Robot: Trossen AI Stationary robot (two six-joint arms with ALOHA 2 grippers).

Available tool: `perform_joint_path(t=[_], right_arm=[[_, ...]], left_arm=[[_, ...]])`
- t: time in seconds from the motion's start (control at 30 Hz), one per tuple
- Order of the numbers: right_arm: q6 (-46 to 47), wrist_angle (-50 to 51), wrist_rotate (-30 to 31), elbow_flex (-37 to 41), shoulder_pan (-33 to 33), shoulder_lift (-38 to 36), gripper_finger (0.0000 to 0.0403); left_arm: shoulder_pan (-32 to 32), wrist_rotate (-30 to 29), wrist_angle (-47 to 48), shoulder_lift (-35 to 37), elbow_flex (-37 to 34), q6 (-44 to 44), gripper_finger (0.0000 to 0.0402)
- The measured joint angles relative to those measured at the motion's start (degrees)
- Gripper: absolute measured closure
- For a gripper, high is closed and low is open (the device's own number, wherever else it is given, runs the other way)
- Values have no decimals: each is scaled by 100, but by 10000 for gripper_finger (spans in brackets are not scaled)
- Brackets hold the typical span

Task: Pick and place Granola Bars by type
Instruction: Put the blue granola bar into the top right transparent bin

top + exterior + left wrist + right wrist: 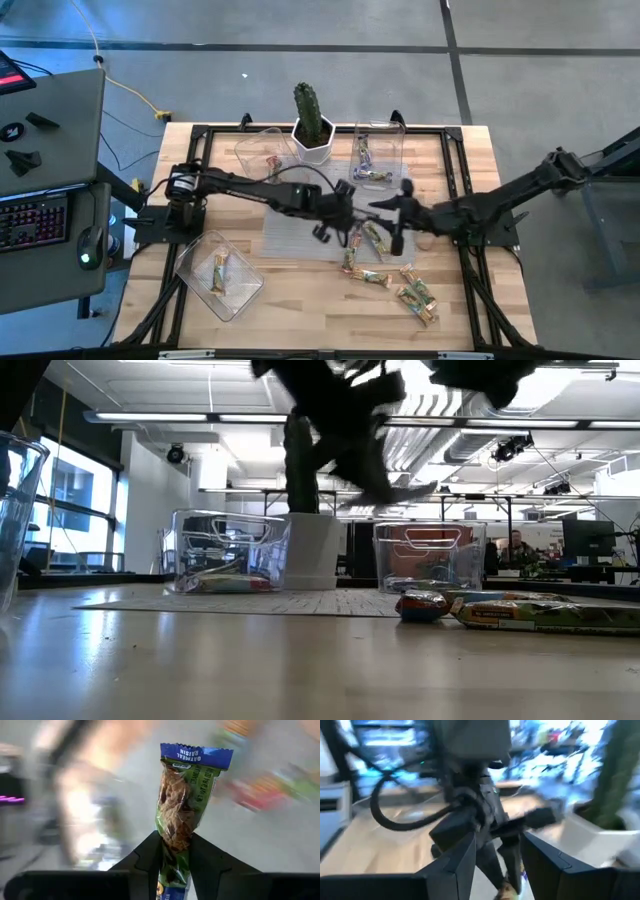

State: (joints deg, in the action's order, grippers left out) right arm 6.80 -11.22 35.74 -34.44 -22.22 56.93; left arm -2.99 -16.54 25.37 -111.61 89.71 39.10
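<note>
Table seen from above, with the cactus pot [313, 138] at 12 o'clock. The left gripper [345, 228] hangs over the grey mat [290, 235] near the table's centre; in its wrist view its two fingers [150, 857] pinch the lower end of a green-wrapped oatmeal raisin bar [182, 805], which stands upright above them, blue seal uppermost. The right gripper [392, 222] sits just beside it, toward 3 o'clock, fingers spread with nothing between them.

The loose Granola Bars [385, 270] lie scattered at about 5 o'clock of centre. One clear tub [218, 275] at 8 o'clock holds a bar; two more tubs, one [262, 153] at 11 o'clock and one [378, 152] at 1 o'clock, each hold some too.

Risks, as judged:
- The grip takes only the wrapper's tail, so the slick foil could slide out, or the bar could swing during a fast carry.
- The two grippers are close; a sideways sweep could knock them together.
- A drop near a tub rim may bounce the bar outside.
- Which tub suits this type cannot be told, so a mis-sort is possible.
</note>
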Motion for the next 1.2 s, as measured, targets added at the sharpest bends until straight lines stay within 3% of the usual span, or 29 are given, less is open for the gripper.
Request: perform_joint_path(t=[0.17,0.27,0.43,0.7,0.87,1.03,1.2], right_arm=[[-474,418,2653,0,-654,-604,263],[-707,891,3508,0,-916,-841,263],[-376,1594,3426,0,-1128,-1101,263],[1209,3313,3359,0,-1161,-1163,263],[2030,3977,3031,0,-1158,-1163,263],[2143,4035,2761,1,-1158,-1161,263],[2136,4095,1798,0,-1154,-1159,263]], left_arm=[[347,-508,-1497,-30,160,-669,319],[676,-260,-2505,-93,177,-1172,319],[1311,1157,-3517,-342,184,-2292,319],[1832,2087,-4383,-1097,172,-2747,319],[1877,1911,-4274,-1416,166,-2912,318],[1873,1509,-4032,-1503,166,-2898,297],[1873,1222,-3933,-1504,166,-2890,251]])
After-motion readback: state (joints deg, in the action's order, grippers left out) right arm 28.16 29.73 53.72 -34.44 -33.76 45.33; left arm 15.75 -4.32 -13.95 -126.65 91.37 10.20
